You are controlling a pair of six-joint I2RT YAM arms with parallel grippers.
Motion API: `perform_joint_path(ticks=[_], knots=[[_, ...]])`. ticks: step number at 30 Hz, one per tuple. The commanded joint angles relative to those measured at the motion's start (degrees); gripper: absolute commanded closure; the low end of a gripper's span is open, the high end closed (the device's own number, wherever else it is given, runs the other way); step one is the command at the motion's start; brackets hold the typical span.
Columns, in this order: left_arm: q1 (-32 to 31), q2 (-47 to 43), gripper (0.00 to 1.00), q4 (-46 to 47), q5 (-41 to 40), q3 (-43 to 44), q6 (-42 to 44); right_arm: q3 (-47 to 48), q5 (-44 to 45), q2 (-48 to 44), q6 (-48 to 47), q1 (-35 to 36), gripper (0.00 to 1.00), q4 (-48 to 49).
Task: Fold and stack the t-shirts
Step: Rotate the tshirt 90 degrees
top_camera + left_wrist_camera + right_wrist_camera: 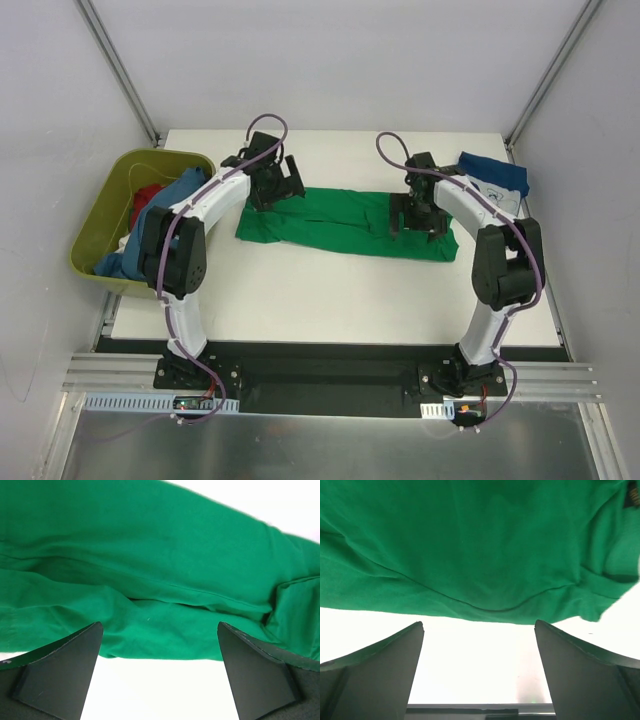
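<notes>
A bright green t-shirt [330, 222] lies folded into a long strip across the middle of the white table. It fills the top of the left wrist view [150, 580] and the right wrist view [470, 545]. My left gripper [277, 184] is open and empty above the strip's left end, jaws wide apart [160, 670]. My right gripper [415, 216] is open and empty over the strip's right end [479, 670]. A navy t-shirt [493, 178] with white print lies at the far right. Blue [150, 225] and red [150, 195] shirts sit in the tub.
An olive-green plastic tub [100, 215] stands at the table's left edge, partly overhanging it. White walls and slanted frame posts enclose the table on three sides. Bare table [330, 300] lies between the green shirt and the arm bases.
</notes>
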Motion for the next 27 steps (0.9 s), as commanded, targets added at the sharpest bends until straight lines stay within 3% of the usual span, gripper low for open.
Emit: perform_joint_path(ticks=[1, 9, 11, 18, 22, 23, 27], knots=[[0.4, 3.5, 0.01, -0.3, 3.8, -1.0, 1.3, 0.0, -5.5, 2.4, 4.3, -1.0, 0.03, 2.6], [1.4, 5.0, 0.01, -0.4, -0.4, -9.0, 1.9, 9.9, -12.3, 13.1, 6.0, -4.9, 0.03, 3.3], [2.6, 4.8, 0.01, -0.4, 1.6, -10.9, 2.0, 12.6, -14.1, 16.7, 5.6, -5.2, 0.03, 2.5], [1.3, -8.5, 0.01, -0.5, 7.0, -31.9, -0.3, 28.3, -18.2, 28.3, 3.4, -3.8, 0.03, -2.2], [-5.1, -16.2, 0.0, -0.8, 13.4, -41.8, -5.2, 45.7, -22.5, 36.7, 4.7, -2.9, 0.03, -5.5], [-9.4, -17.8, 0.01, -0.8, 14.7, -43.9, -8.4, 48.3, -23.5, 40.0, 5.5, -2.4, 0.03, -4.6], [-23.1, -16.7, 0.01, 0.0, 16.2, -41.2, -15.3, 54.3, -29.0, 43.9, 10.9, 0.0, 0.03, 6.1]])
